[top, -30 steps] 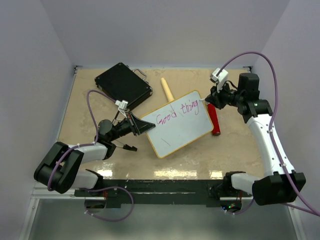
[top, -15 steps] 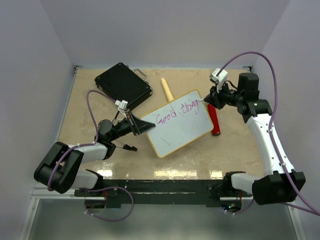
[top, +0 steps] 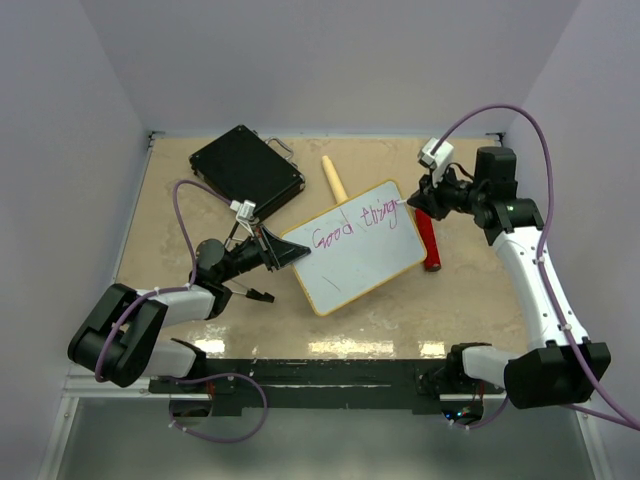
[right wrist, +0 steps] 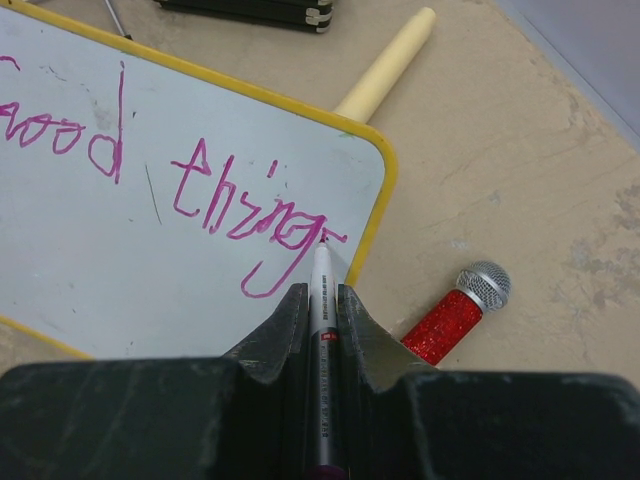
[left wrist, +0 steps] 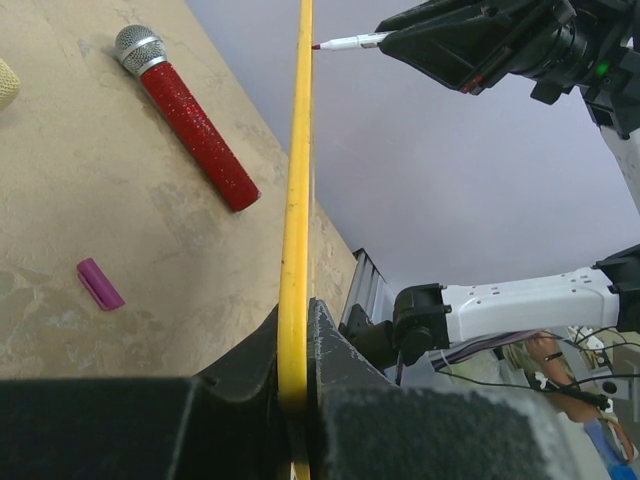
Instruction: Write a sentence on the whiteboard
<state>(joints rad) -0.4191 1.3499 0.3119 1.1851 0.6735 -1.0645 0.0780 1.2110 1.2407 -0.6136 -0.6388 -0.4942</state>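
Whiteboard point(top: 362, 268) is held askew above the middle of the table point(top: 460, 300), its long sides running from lower left to upper right in the overhead view. The left gripper point(top: 288, 252) is closed on the board's left end. The left wrist view shows the yellow frame edge-on, pinched between the two fingers with no gap. The board is raised off the table. Magenta writing point(right wrist: 250, 205) along the upper part of the board reads "Good thing" in one line. The right gripper point(right wrist: 320, 292) is closed on a marker point(right wrist: 321, 262), which sticks out forward between the fingers. The marker's tip sits at the upper right of the last "g", close to the board's rounded right corner. A red microphone point(top: 428, 240) with a silver head lies on the table just beside the board's right short side, below the right gripper in the overhead view. A cream-coloured stick point(top: 335, 180) pokes out from behind the board's far long side. A black case point(top: 246, 170) lies near the far left corner of the table, well apart from the microphone. A small purple cap point(left wrist: 100, 283) lies on the table, seen only in the left wrist view.
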